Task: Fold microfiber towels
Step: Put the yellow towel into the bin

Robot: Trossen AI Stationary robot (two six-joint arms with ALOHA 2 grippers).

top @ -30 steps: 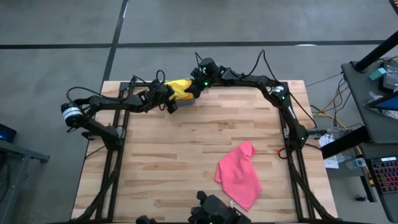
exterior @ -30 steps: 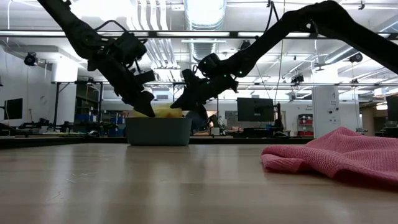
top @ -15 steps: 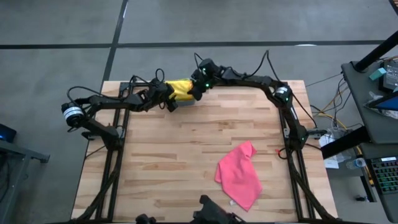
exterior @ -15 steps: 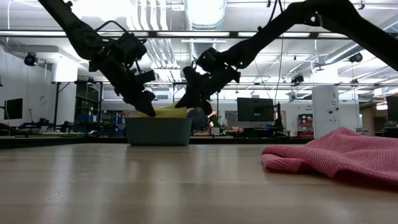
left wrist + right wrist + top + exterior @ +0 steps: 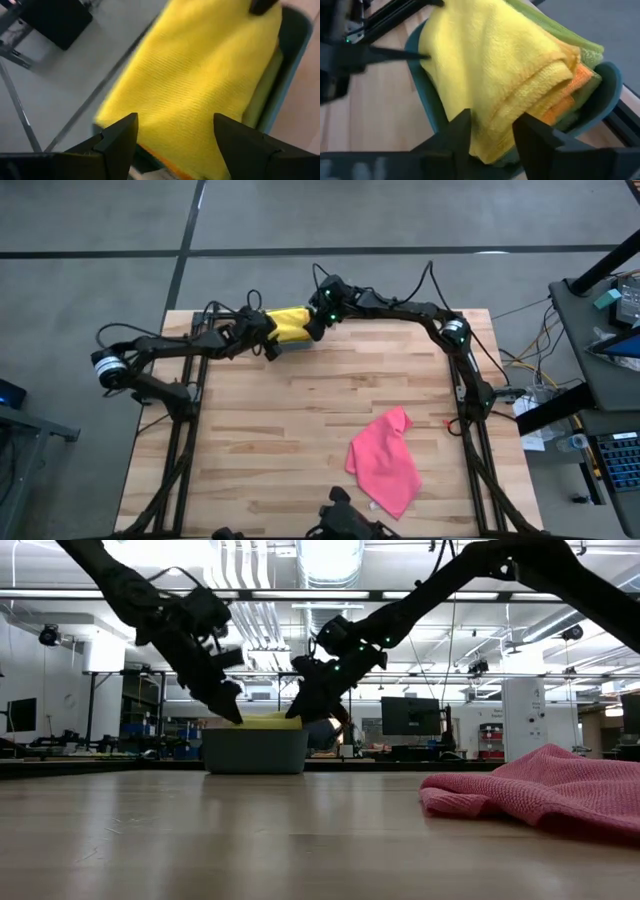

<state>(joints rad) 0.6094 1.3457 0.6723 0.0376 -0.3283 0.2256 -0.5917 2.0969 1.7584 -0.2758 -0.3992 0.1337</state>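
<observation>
The yellow towel (image 5: 505, 75) lies folded on top of a stack in the teal bin (image 5: 607, 85), which stands at the far edge of the table (image 5: 300, 420); under it an orange towel (image 5: 570, 92) and a lime green towel (image 5: 580, 47) show at the stack's edge. In the low view the yellow cloth rises just above the bin's rim. The left gripper (image 5: 172, 135) hangs over the bin from its left side, its fingers (image 5: 117, 137) spread apart above the yellow towel and holding nothing. The right gripper (image 5: 490, 132) reaches in from the bin's other side, its fingers (image 5: 457, 130) also parted, low over the yellow towel's folded edge, with no cloth pinched between them. Well apart from the bin, the pink towel (image 5: 385, 460) lies crumpled and unfolded on the near right part of the table, with neither arm near it.
</observation>
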